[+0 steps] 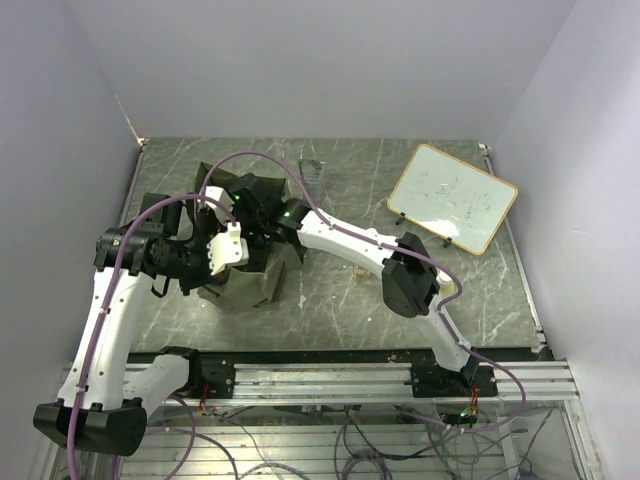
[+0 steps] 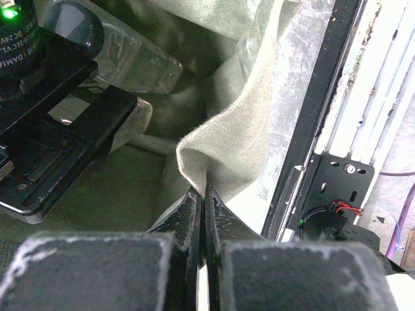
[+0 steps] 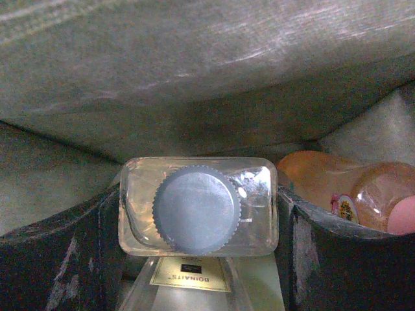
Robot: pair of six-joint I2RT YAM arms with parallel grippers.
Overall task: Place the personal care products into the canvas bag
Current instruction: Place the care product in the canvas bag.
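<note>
A boxy olive-green canvas bag [image 1: 250,285] stands left of centre on a dark, marble-patterned tabletop [image 1: 350,290], seen from above. Two white robot arms meet at it. One comes up the left side of the frame and bends in to the bag's left rim. The other reaches in from the lower right, with its wrist over the bag's mouth. A white-faced, wooden-framed whiteboard [image 1: 453,197] lies tilted in the upper right, well apart from the bag.

In the left wrist view, the left gripper [image 2: 204,194] at bottom centre is pinched tight on a fold of the bag's rim, with its jaws pressed together on the cloth.

In the right wrist view, the right gripper [image 3: 198,219] holds a clear rectangular bottle [image 3: 198,206] with a blue-grey, ridged round cap, seen cap-end on just below the centre of the frame. A black finger presses against each short side (the jaws stand wide, filled by the bottle). The bag's fabric wall fills the upper half of the frame, so the bottle is inside the bag's mouth. At the lower right, deeper in the bag, lie what look like two translucent orange bottles [image 3: 318,178], one with a pink cap at the frame's edge. Just under the held bottle is another clear bottle with a cream label [image 3: 188,275].
</note>
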